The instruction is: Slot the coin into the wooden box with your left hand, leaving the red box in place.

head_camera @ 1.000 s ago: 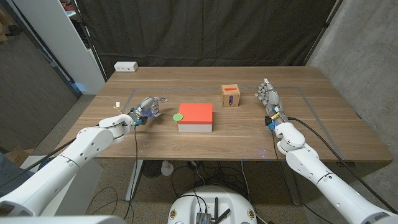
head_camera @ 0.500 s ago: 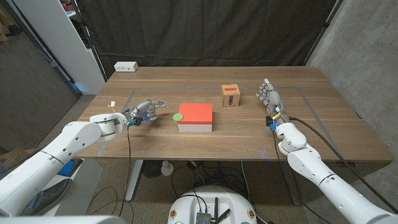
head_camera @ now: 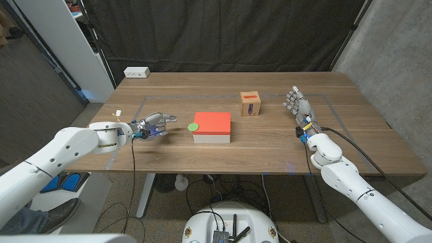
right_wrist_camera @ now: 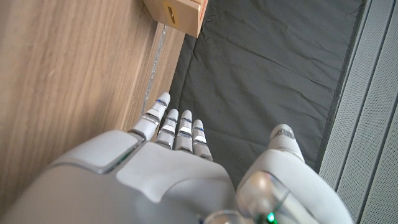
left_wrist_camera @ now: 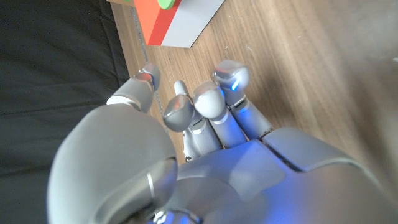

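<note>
Still pre-grasp: green coin [head_camera: 193, 126] at red box's [head_camera: 212, 123] nine o'clock edge, wooden box [head_camera: 250, 104] at one o'clock; left hand [head_camera: 156, 123] empty, fingers shut. Next, close in, pinch coin. Right hand [head_camera: 298, 106] unclenched, idle.

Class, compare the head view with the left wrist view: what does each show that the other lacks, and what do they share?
Head view alone: the small wooden box with a red slot, the white power strip at the table's far edge, and the right hand, open. Left wrist view alone: a close look at the left hand's fingertips, holding nothing. Both: the left hand, the flat red box, the round green coin on its corner, and the wooden table.
</note>
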`<state>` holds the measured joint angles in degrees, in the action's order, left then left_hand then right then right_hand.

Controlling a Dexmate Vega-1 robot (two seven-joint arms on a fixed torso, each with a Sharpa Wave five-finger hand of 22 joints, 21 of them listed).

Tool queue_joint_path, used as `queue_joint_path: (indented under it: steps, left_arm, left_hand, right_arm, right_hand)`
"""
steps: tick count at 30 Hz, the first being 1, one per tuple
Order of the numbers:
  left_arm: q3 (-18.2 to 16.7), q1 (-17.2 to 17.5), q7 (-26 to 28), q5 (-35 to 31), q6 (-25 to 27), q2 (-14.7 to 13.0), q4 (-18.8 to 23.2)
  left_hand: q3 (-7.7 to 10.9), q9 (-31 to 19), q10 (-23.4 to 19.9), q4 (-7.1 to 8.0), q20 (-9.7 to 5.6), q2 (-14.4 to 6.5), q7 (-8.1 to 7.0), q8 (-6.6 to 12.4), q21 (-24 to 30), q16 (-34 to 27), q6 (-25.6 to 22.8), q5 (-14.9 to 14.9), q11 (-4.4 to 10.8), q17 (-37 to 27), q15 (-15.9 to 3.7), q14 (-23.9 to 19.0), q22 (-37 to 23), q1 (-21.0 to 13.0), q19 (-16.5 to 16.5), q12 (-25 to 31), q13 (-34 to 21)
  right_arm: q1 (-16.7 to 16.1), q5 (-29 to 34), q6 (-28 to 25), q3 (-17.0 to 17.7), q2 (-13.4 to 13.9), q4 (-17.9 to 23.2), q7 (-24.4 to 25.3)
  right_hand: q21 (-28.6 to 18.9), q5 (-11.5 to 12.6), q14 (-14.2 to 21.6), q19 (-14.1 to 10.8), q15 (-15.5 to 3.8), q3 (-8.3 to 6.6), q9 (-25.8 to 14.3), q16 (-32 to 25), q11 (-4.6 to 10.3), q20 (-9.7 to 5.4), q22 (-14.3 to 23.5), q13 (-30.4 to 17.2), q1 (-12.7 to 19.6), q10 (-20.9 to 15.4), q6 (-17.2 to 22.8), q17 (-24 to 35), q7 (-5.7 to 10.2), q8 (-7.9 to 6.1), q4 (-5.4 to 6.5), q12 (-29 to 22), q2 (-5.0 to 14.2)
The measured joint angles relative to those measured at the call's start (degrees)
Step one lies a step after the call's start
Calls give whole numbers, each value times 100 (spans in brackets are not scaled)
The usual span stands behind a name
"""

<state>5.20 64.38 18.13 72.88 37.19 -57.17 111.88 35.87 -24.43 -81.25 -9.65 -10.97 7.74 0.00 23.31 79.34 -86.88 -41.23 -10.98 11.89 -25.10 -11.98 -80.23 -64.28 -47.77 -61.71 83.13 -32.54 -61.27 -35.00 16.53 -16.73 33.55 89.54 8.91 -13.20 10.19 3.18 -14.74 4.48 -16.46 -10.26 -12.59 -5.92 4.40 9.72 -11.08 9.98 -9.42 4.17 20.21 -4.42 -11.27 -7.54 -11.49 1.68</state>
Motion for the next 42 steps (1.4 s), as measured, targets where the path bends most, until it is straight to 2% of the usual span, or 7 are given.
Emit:
queue_joint_path:
  steps: [2,8,9,11,20,30,42]
  left_arm:
    - [0,-18,20,119,154,-58,10]
    - [95,-125,20,119,154,-150,4]
    - [116,-136,65,337,400,-154,-7]
    - [142,-137,84,437,446,-154,-24]
    - [204,-69,50,617,438,-142,-23]
    - [167,23,140,912,368,-213,169]
    - [217,-74,373,1268,455,-314,275]
  left_hand:
    - [-17,-36,52,-17,0,-29,9,44,-12,0,11,0,-2,-22,0,0,31,-29,0,0,8]
    - [-79,-142,52,15,0,-59,11,151,-34,24,74,0,-1,-21,11,11,117,-59,0,0,69]
    - [-79,-148,52,15,0,-59,11,153,-34,24,74,0,-1,-18,11,11,117,-59,0,0,70]
    - [-82,-170,52,19,0,-59,12,181,-34,46,74,0,-1,-12,11,11,117,-59,0,0,70]
    - [-103,-202,52,40,21,-83,12,263,-100,46,74,0,-2,-39,11,11,164,-36,41,0,88]
    - [-202,-185,52,9,21,-85,-10,333,-189,91,96,0,-2,-55,32,31,394,-33,41,0,89]
    - [-261,-159,104,40,32,-148,21,406,-260,135,124,0,-11,-159,31,31,632,-15,25,-38,140]
  right_arm:
    - [2,-28,-4,34,64,-55,-66]
    - [2,-106,70,34,64,-55,-301]
    - [46,-131,108,76,125,-234,-353]
    - [56,-161,153,84,128,-314,-419]
    - [71,-232,315,96,120,-449,-598]
    - [45,-311,380,121,108,-561,-702]
    - [28,-370,394,129,122,-649,-783]
  right_hand:
    - [0,0,0,0,0,0,0,0,0,0,0,0,0,0,36,0,-9,0,0,0,0]
    - [0,0,21,-44,-21,0,0,0,19,-44,0,0,0,-19,61,0,0,0,0,0,0]
    - [0,0,21,-53,-21,0,0,0,19,-53,0,0,0,-19,61,0,0,0,0,0,0]
    - [0,0,21,-62,-21,10,0,0,20,-62,0,1,0,-19,61,0,0,0,-10,0,0]
    - [1,0,21,-62,-21,16,0,0,20,-62,0,1,0,-19,61,1,0,0,-16,0,0]
    - [28,0,21,-61,-21,16,0,-35,-11,-62,0,1,0,-50,92,-29,-31,0,-16,0,0]
    - [52,0,20,-61,-21,16,0,-33,-11,-62,0,1,9,-49,92,-28,-31,0,-16,0,9]
